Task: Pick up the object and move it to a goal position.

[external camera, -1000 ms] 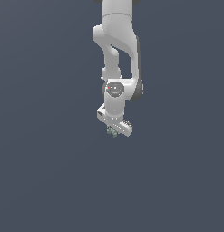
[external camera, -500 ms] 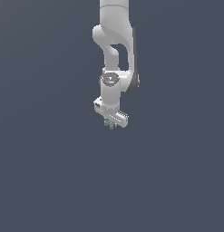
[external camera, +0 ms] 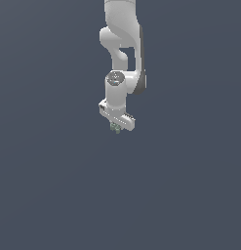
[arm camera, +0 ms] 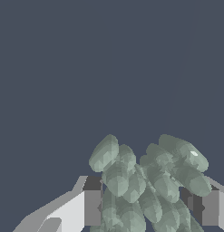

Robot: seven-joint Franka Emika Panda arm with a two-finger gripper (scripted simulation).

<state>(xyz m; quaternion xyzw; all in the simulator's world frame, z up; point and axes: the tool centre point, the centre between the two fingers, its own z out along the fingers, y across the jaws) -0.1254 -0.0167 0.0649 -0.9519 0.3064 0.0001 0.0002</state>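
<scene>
While gripper (external camera: pixel 115 128) hangs midair, object (arm camera: pixel 145 186) clamped between its fingers.

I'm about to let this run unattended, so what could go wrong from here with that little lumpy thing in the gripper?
Slip: the object is lumpy and irregular, so the fingers probably bear on only a few bumps; a quick move could shake it loose.

Poor oversight: in the exterior view the object is a speck under the gripper, so a drop could go unnoticed.

No goal marker shows in either view, so placement cannot be checked.
</scene>
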